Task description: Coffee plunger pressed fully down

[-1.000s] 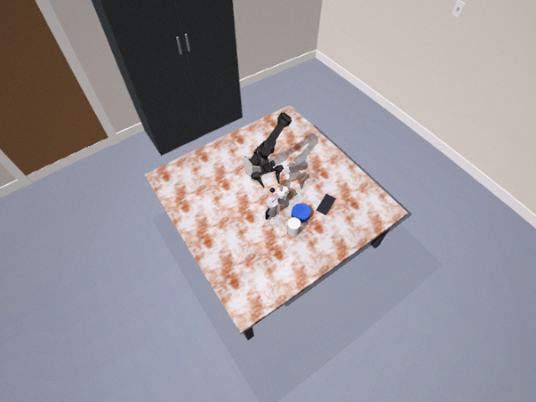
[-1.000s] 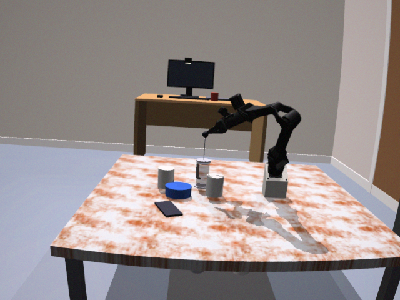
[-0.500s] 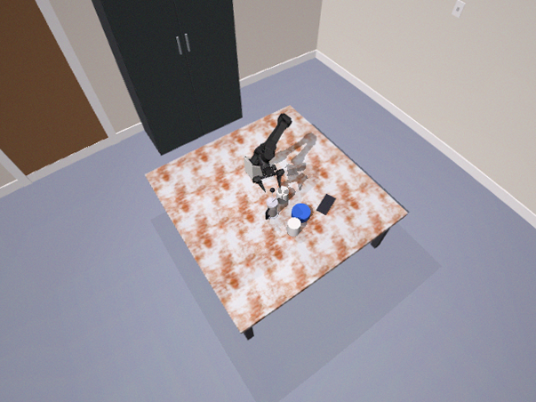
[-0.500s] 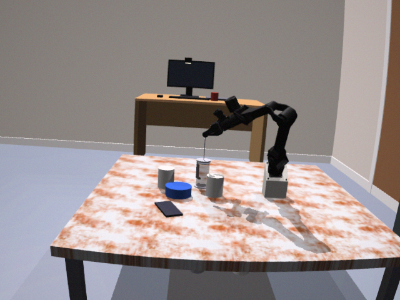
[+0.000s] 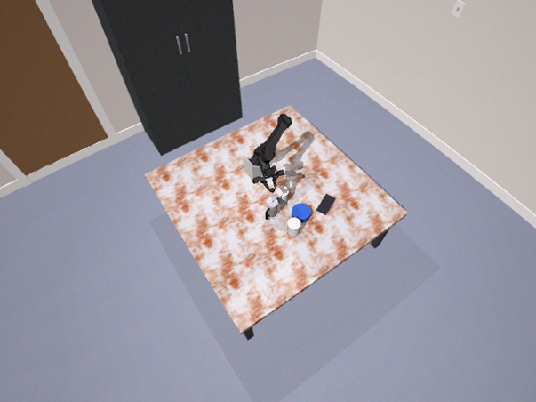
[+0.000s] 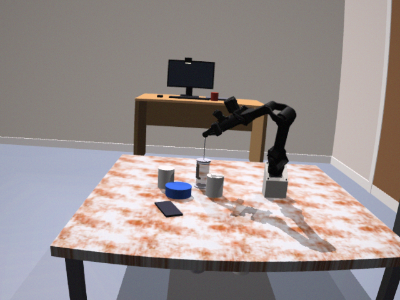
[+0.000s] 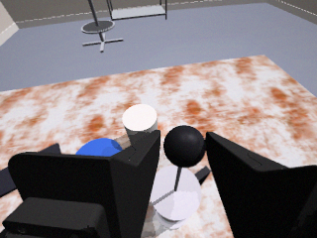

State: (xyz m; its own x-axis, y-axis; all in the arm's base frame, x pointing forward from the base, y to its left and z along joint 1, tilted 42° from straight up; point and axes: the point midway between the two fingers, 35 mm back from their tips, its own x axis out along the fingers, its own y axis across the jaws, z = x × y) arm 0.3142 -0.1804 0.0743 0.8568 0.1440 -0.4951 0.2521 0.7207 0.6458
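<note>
Two black fingers of the tool [image 7: 182, 149] stand partly closed around the plunger's round black knob [image 7: 184, 146], with a thin gap showing only on the left side of it, so nothing is gripped yet. Left of the tool in the wrist view sit a blue puck-shaped container [image 7: 99, 147] and, just beyond it, a white cylinder [image 7: 140, 120]. Directly beneath the tool stands the coffee press [image 6: 202, 172], upright on the mottled orange-and-white counter [image 6: 135, 222], its thin rod [image 6: 204, 147] rising straight to the knob, plunger still fully raised. In the exterior view, a second pale cylinder [image 6: 214, 185] stands just beside the press, towards the arm's base, and a dark flat phone [image 6: 168, 208] lies near the blue container.
</note>
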